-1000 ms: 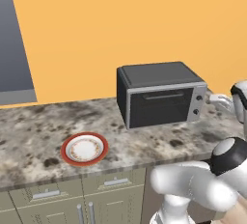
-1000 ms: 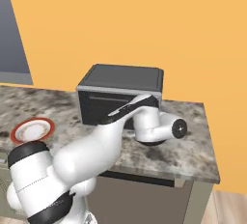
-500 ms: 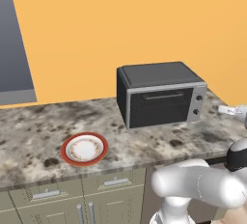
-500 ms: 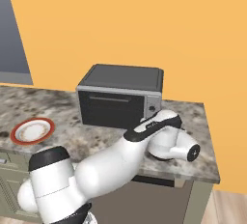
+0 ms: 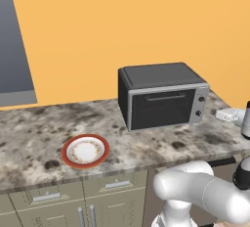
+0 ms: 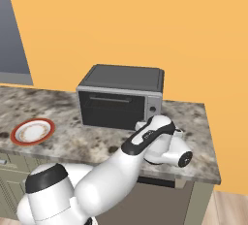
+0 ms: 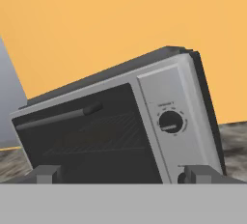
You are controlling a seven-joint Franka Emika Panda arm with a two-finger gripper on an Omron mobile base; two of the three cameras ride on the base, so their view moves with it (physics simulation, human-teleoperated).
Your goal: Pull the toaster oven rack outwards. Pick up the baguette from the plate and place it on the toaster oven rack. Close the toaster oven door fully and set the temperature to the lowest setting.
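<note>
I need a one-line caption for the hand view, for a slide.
Open gripper facing the closed toaster oven door, rack visible behind its glass, control knob at right.

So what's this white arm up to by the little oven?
The arm's open gripper holds nothing and points at the toaster oven, close to the right-hand control strip and its knob. The toaster oven door is shut. The plate sits to the left on the counter with no bread on it.

No legible text; only blurred marks around the toaster oven knob.
</note>
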